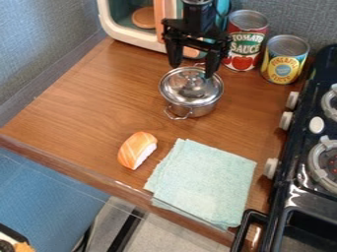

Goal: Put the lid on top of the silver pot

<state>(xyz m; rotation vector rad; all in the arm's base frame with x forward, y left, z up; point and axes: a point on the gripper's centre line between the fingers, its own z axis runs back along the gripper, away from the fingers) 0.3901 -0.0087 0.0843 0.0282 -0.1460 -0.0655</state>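
Lid (180, 90), seated on the silver pot (192, 110), lies toward six o'clock from the spread gripper (193, 70), which should lift clear.

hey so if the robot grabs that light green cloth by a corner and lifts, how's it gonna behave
The cloth looks thin and fabric-like, so it will probably hang floppy from the corner. It seems folded, with offset edges on its left side, so its layers may slip apart or open out. Lying that flat, it's likely light for its spread.
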